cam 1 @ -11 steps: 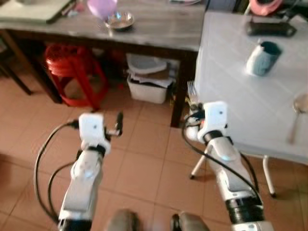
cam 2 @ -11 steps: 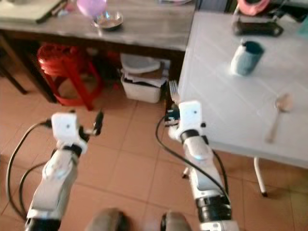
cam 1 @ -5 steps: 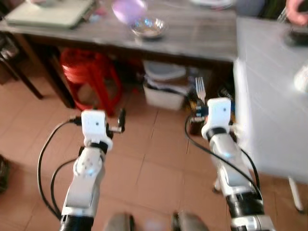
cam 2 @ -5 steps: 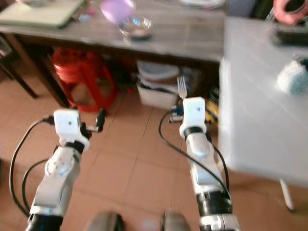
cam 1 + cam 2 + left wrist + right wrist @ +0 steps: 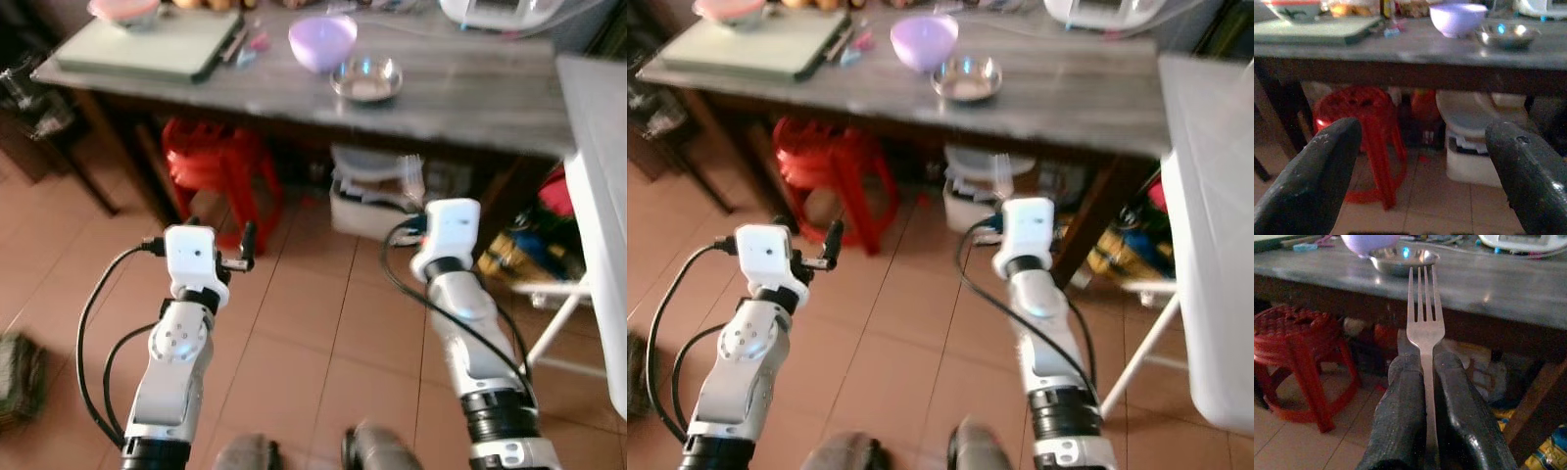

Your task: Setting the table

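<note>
Right gripper (image 5: 1422, 377) pinches the fork (image 5: 1422, 313) by its handle, tines up, just short of the grey table (image 5: 470, 98). Left gripper (image 5: 1420, 161) hangs open, empty. A slim grip: any jolt could tilt or drop it.

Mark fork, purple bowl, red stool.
fork (image 5: 1424, 323), right wrist view, base of the tines.
purple bowl (image 5: 322, 42), left eye view, outer wall.
red stool (image 5: 219, 157), left eye view, seat top.

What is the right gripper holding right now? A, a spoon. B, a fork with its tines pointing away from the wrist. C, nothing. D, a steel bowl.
B: the right gripper is shut on a fork, tines pointing toward the grey table.
</note>
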